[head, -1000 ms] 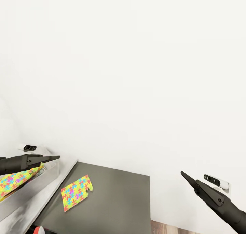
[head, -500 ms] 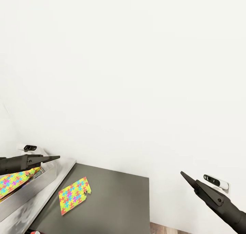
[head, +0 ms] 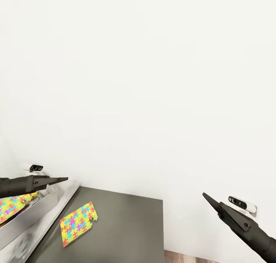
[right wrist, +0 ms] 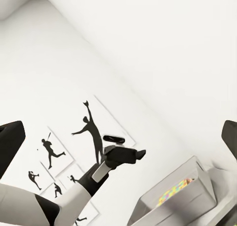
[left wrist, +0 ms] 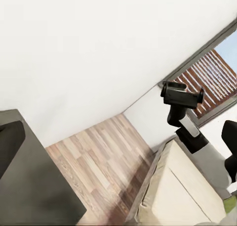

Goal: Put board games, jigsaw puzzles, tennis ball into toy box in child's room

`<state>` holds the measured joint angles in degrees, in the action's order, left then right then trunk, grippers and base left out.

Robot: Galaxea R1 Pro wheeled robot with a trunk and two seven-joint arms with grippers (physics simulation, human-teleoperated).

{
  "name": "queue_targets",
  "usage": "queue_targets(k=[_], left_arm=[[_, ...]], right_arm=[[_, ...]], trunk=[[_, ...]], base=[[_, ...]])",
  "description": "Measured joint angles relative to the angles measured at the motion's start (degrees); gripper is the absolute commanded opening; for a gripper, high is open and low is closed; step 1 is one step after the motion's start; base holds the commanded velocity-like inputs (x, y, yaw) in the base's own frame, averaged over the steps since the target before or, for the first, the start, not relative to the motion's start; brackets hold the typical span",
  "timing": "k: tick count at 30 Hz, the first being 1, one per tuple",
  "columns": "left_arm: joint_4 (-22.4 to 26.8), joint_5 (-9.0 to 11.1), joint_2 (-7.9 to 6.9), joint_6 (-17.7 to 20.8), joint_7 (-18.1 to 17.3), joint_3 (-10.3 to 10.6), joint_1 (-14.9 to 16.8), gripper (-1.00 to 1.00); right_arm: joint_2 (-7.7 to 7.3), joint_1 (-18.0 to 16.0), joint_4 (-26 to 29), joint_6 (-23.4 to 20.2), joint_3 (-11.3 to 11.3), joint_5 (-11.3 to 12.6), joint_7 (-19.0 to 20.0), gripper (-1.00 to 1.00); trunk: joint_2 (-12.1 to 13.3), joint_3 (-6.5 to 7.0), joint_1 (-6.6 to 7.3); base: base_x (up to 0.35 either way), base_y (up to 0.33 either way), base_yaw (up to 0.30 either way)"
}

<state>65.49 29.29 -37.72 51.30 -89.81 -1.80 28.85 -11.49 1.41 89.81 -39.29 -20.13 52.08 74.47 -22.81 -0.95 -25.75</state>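
While one puzzle (head: 78,223) lies flat on the dark part of the counter (head: 126,232), well apart from both tools, I see the other puzzle (head: 13,207) inside the bin (head: 42,209), which sits on the light part just beside it. My left tool (head: 57,179) hangs over the bin's far end, released and not touching the sheet, its fingers (left wrist: 10,144) spread wide in the wrist view. My right tool (head: 210,200) is off past the counter's right edge against the white wall (head: 153,82), also released, holding nothing.
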Motion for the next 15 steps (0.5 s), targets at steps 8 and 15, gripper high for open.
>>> queue_targets(k=[8, 15], left_arm=[[0.6, -10.8, 4.61, 0.8, 10.4, -0.2, 3.6, 1.00], [0.7, -19.2, 8.49, 1.8, 21.0, -0.2, 7.0, 1.00]], right_arm=[[0.08, 0.0, -1.1, 2.8, 0.1, -3.2, -0.9, 1.00], [0.10, 0.0, -1.7, 3.6, 0.2, -4.1, -2.1, 1.00]], trunk=[[0.0, 0.02, 0.00], [0.0, 0.02, 0.00]], base=[[0.000, 0.000, -0.006], [0.000, 0.000, 0.000]])
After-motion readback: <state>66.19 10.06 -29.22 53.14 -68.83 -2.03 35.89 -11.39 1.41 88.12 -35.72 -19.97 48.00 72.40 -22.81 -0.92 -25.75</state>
